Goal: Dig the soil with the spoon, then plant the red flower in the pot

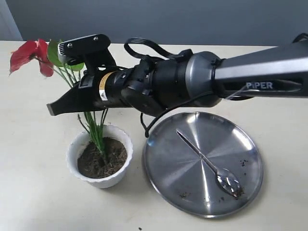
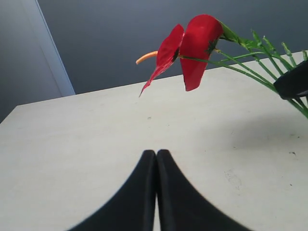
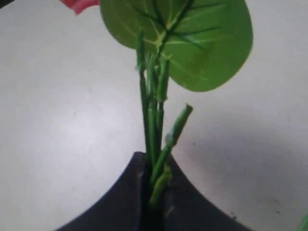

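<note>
Red flower [image 1: 29, 54]: artificial, v. light. Stems thin, springy, prob. slick plastic, so the bundle can splay or slide in a pinch. Bloom + leaf [image 3: 192, 43] are soft and likely crease. Best hold is mid-stem on the whole bundle, not up top.

Stems stand in the soil [image 1: 113, 156] inside the pot [image 1: 72, 147], near-left on the table [image 1: 38, 202]; bloom leans up + far-left.

Right pincer [image 1: 55, 108] reaches across from the right, jaws closed on the stem bundle above the pot rim, below the leaf. Its wrist view shows stems squeezed betw. the jaws. Fingertips poke past the stems to the left.

Left pincer [image 2: 156, 154]: jaws pressed together, empty, over bare table w/ the bloom ahead of it.

Spoon [image 1: 207, 161] lies in the steel plate [image 1: 163, 159], right of the pot, soil crumbs round it.
</note>
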Controlling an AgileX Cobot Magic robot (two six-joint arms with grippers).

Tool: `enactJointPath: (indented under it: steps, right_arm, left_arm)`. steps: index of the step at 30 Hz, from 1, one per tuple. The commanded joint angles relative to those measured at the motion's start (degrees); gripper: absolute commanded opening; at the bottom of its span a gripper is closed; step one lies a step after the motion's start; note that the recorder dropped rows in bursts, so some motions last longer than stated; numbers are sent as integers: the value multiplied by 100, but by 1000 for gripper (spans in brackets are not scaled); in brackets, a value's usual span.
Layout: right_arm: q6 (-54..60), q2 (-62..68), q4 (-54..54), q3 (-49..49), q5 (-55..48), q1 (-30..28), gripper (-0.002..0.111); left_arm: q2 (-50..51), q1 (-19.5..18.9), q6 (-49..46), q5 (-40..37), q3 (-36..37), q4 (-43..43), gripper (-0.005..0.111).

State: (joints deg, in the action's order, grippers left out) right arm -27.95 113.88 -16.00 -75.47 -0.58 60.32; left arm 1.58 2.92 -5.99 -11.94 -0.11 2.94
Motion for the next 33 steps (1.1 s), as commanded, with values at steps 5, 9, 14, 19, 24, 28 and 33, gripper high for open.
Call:
enactJointPath:
  steps: [5, 9, 14, 19, 24, 28, 33]
  right_arm:
    - [114, -166, -102, 41, 58, 304, 2]
    - [93, -220, 62, 436, 935, 330, -1]
    - [180, -546, 174, 1393, 2296, 315, -1]
    - [937, -953, 1000, 2021, 2645, 304, -1]
    - [1425, -1196, 1600, 2635, 3046, 304, -1]
    - [1425, -1204, 1675, 3077, 3691, 304, -1]
    - [1425, -1244, 1675, 3518, 4336, 315, -1]
  left_arm:
    - [-24, 9, 18, 41, 11, 19, 0]
    - [-24, 9, 18, 41, 11, 19, 0]
    - [-24, 9, 18, 41, 11, 19, 0]
    - [-24, 9, 18, 41, 11, 19, 0]
    - [-24, 9, 18, 41, 11, 19, 0]
    - [-24, 9, 18, 41, 11, 19, 0]
    - [-24, 9, 18, 41, 11, 19, 0]
